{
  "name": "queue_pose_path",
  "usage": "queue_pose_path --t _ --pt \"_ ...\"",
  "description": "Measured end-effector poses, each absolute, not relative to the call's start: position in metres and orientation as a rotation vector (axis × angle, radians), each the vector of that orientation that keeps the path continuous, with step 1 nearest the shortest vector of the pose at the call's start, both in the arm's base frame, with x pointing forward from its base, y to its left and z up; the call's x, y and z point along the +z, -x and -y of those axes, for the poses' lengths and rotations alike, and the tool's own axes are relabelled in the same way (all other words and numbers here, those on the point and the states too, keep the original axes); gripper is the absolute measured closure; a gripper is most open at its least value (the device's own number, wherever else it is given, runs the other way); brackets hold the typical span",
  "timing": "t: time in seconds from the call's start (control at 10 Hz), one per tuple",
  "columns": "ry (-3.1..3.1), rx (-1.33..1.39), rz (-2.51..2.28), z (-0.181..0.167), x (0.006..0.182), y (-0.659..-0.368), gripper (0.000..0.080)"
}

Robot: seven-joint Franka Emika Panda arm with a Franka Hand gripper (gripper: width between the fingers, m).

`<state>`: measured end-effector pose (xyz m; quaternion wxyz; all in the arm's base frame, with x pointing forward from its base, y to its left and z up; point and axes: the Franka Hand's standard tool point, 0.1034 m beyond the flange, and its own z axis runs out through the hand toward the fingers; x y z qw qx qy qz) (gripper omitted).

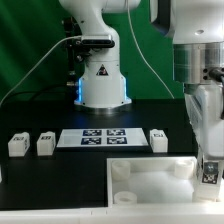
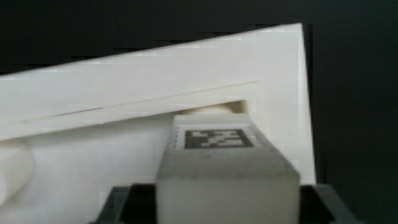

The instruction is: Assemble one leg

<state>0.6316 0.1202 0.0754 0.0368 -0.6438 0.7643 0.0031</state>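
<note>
My gripper (image 1: 208, 178) hangs at the exterior view's right, over the right front corner of the large white tabletop (image 1: 150, 178). It is shut on a leg (image 1: 208, 171), a white stubby block with a square marker tag. In the wrist view the leg (image 2: 222, 160) fills the space between the dark fingers (image 2: 128, 205) of the gripper (image 2: 226, 208). Its tagged end points at a corner of the tabletop (image 2: 125, 110), close by a round socket (image 2: 221, 101). I cannot tell if the leg touches the socket.
Three more legs stand on the black table: two at the exterior view's left (image 1: 17, 144) (image 1: 45, 144), one right of the marker board (image 1: 159, 139). The marker board (image 1: 100, 137) lies in the middle. The robot base (image 1: 102, 80) stands behind it.
</note>
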Motion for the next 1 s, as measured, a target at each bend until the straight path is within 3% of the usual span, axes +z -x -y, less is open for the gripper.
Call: queue_pose_path --t 0.2,0.3,1.0 --pt "1.992 0.01 -2.334 -0.121 0.0747 -0.6312 0.0262" --pt "2.079 0.006 -2.258 -0.1214 0.0747 -0.6311 0.0183" --pt "2.856 -0.033 -1.199 -0.1254 0.076 -0.6292 0.015"
